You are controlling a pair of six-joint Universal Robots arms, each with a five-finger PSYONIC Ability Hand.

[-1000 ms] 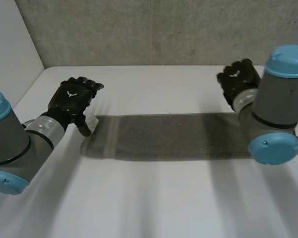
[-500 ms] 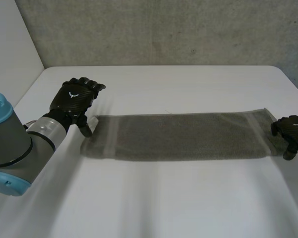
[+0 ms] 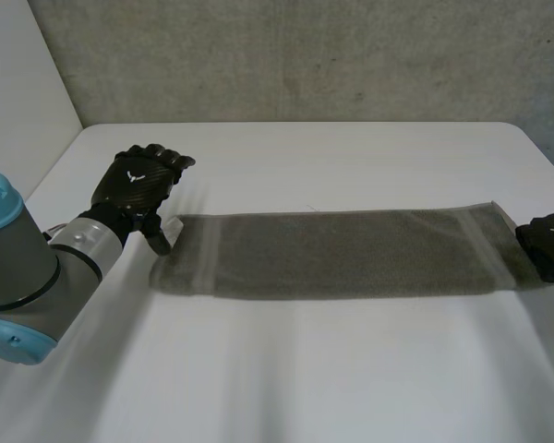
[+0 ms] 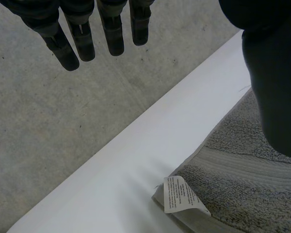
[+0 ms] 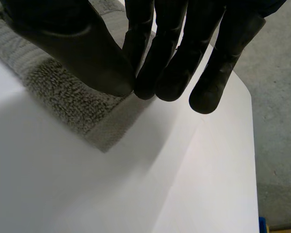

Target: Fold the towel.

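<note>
A long grey towel (image 3: pixel 342 254) lies flat across the white table (image 3: pixel 305 369). My left hand (image 3: pixel 138 180) hovers open at its left far corner, fingers (image 4: pixel 82 34) straight and the thumb (image 4: pixel 274 87) over the cloth (image 4: pixel 242 179); a white label (image 4: pixel 182 194) sticks out of that corner. My right hand (image 3: pixel 549 245) sits at the towel's right end. There its thumb (image 5: pixel 72 43) and fingertips (image 5: pixel 157 77) meet on the towel's end edge (image 5: pixel 63 92), close to a corner, and pinch it.
A concrete wall (image 3: pixel 305 55) runs behind the table's far edge. The table's right edge (image 5: pixel 252 160) lies just beyond my right hand. Bare tabletop spreads in front of the towel.
My right arm swung away from the towel's far right side, and its hand came down at the right end. The fingers have just closed against the thumb. The left hand has stayed put.
</note>
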